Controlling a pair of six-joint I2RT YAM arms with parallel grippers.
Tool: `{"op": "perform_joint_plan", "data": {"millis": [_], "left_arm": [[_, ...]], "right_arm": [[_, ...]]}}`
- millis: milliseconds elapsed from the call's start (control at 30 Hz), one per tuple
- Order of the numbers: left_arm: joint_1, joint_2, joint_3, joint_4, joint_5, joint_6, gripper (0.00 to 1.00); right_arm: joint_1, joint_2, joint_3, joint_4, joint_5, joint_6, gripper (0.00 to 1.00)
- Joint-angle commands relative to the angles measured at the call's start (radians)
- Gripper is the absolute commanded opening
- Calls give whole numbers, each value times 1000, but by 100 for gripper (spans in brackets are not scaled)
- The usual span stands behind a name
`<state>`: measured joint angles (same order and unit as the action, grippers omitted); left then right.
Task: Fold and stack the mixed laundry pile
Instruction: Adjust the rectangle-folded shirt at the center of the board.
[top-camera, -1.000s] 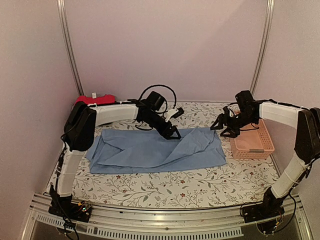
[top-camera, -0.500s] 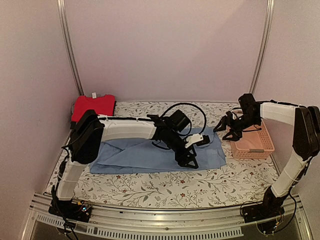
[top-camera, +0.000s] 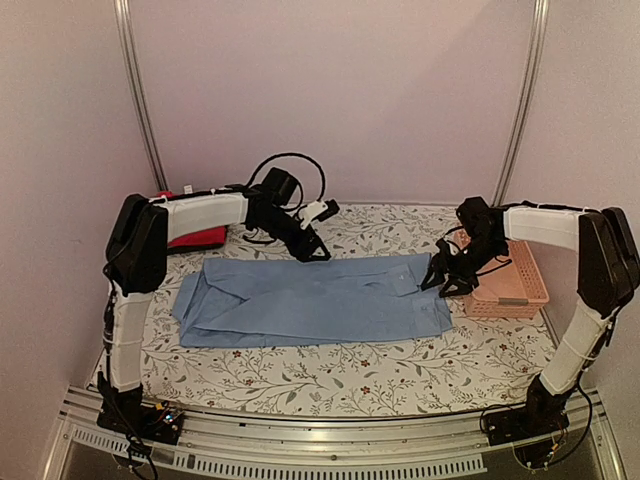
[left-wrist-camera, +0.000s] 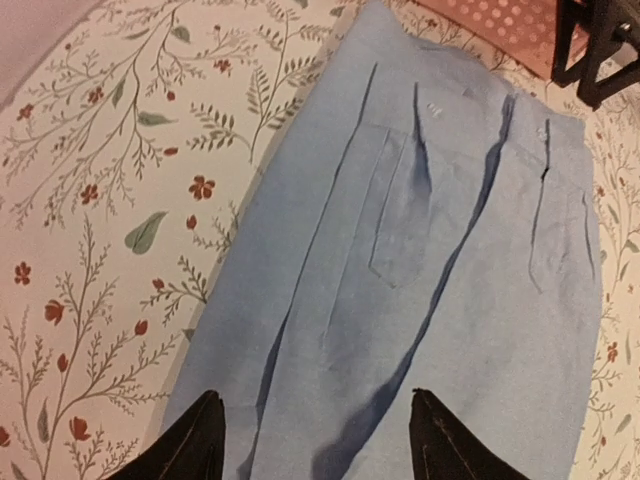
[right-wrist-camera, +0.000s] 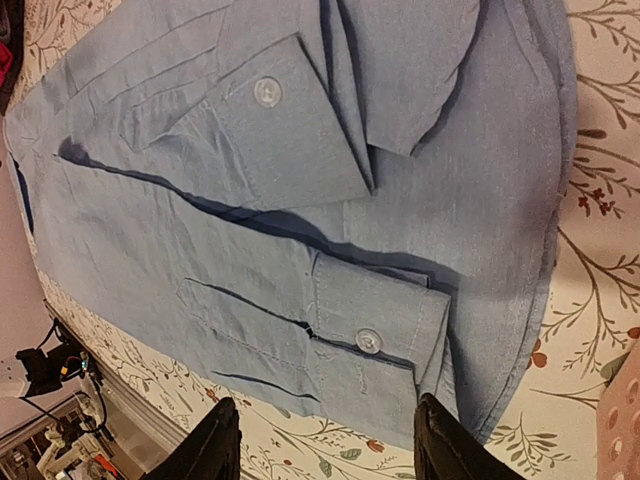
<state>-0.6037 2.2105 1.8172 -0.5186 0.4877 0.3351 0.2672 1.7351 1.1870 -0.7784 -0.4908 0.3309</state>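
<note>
Left of the open left gripper, the red garment (half hidden); beneath the gripper, the blue shirt, sleeves folded in. The open right gripper hovers over its cuffs; further folding and stacking seem left.

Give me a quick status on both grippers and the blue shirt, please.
Left gripper open, empty, at light blue shirt's far edge. Right gripper open, empty, over its cuffs. Shirt flat on tablecloth. Pink basket beside right gripper.
</note>
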Motion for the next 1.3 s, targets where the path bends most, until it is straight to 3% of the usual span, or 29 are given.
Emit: {"op": "perform_joint_plan", "data": {"millis": [0, 267, 533, 700, 833, 933, 1100, 1267], "left_arm": [[-8, 63, 5, -118, -57, 75, 62], [4, 96, 6, -128, 37, 99, 62], [-1, 60, -20, -137, 109, 122, 58], [-2, 77, -10, -157, 120, 132, 51], [-9, 84, -16, -162, 130, 146, 47], [-18, 88, -20, -165, 126, 154, 43], [-34, 105, -23, -163, 86, 159, 41], [-46, 106, -22, -131, 22, 156, 61]], "right_arm": [[27, 44, 12, -21, 94, -34, 57], [40, 131, 55, 9, 118, -50, 55], [45, 194, 110, -4, 124, -82, 44], [45, 208, 121, -9, 115, -93, 19], [45, 210, 121, -13, 107, -105, 7], [45, 207, 120, -13, 101, -111, 0], [45, 187, 127, -10, 101, -115, 0], [45, 176, 135, -13, 95, -120, 0]]}}
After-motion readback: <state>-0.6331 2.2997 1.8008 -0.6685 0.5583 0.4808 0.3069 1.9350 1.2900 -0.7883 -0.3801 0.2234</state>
